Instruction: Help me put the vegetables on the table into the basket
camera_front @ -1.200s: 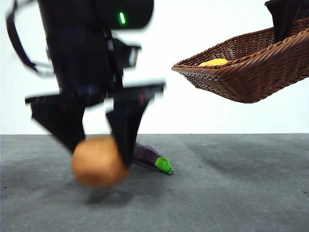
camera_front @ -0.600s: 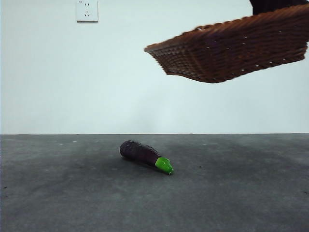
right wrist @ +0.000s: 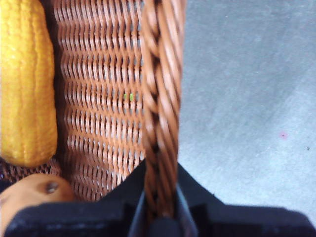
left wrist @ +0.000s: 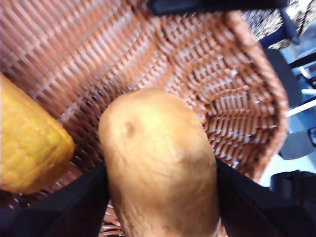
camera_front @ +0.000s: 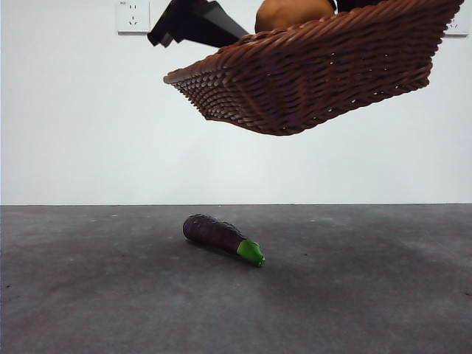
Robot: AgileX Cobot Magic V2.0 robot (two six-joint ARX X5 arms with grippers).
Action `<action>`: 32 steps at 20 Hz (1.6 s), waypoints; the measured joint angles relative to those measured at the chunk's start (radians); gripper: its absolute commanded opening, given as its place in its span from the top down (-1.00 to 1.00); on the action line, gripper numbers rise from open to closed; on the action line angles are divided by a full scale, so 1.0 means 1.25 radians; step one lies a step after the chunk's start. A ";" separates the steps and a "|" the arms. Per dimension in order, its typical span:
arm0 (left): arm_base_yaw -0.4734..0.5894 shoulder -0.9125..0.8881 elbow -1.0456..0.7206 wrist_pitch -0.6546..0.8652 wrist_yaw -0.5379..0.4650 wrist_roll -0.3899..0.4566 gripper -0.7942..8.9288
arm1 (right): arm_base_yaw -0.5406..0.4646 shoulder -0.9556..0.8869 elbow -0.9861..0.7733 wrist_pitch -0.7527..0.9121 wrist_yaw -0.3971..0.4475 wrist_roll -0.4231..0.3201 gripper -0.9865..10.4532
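Above the bench, the left hand (left wrist: 160,197) clamps the smooth, rigid potato (left wrist: 160,163) across its middle; the right hand (right wrist: 159,212) pinches the light basket's (right wrist: 160,98) rim.

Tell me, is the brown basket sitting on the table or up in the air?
Up in the air. The basket hangs tilted well above the table; the right gripper clamps its braided rim.

The woven brown basket (camera_front: 310,81) hangs tilted above the table (camera_front: 369,295), holding yellow corn (right wrist: 24,84) and brown potato (left wrist: 160,163) (purple eggplant (camera_front: 221,237) lies below).
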 measured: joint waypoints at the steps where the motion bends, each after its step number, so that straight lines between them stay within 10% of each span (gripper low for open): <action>1: -0.005 -0.001 0.000 0.000 -0.004 0.000 -0.22 | 0.003 0.000 0.000 0.000 0.005 0.003 0.85; 11: -0.015 -0.031 0.083 -0.107 -0.001 0.063 -0.22 | -0.034 0.000 0.000 0.000 0.072 0.004 0.85; 16: -0.001 -0.047 0.180 -0.323 -0.205 0.179 -0.21 | -0.175 0.000 0.000 -0.001 0.035 -0.034 0.85; 20: 0.105 -0.032 0.179 -0.365 -0.214 0.178 -0.21 | -0.258 0.000 0.000 -0.001 0.015 -0.049 0.85; 26: 0.271 0.133 0.179 -0.280 -0.087 0.103 -0.21 | -0.316 0.000 0.000 -0.001 -0.005 -0.081 0.85; 32: 0.305 0.351 0.179 -0.151 -0.041 -0.111 -0.20 | -0.319 0.000 0.000 -0.001 -0.006 -0.090 0.85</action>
